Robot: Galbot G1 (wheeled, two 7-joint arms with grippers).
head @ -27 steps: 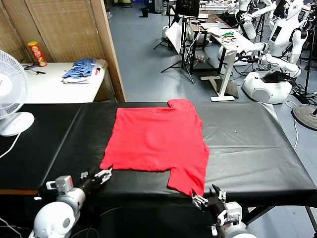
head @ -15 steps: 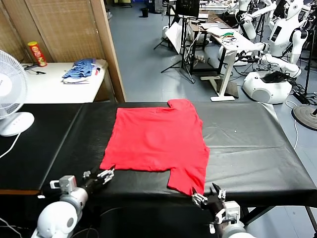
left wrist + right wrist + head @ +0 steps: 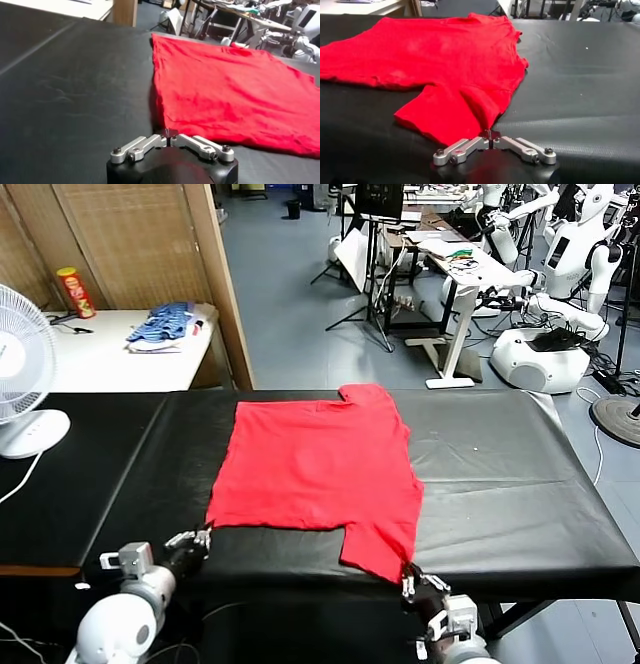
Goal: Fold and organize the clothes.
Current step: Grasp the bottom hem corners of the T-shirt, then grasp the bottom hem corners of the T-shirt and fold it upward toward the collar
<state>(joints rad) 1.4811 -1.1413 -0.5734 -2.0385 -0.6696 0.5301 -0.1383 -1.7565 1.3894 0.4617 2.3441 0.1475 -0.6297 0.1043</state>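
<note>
Head view: the shirt lies flat mid-table, thin, limp, light; corners make the best holds.
Left wrist view: the left gripper is closed at the near hem corner, apparently pinching cloth.
Right wrist view: the right gripper is closed at the sleeve edge, likely gripping it.

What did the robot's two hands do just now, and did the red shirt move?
Both grippers closed in on the red T-shirt. The left gripper moved in to the near hem corner and shut its fingers there. The right gripper slid up to the near sleeve's tip and shut on it. The hem corner got tugged in slightly. The rest of the shirt stayed flat on the black table; the fan didn't move.
</note>
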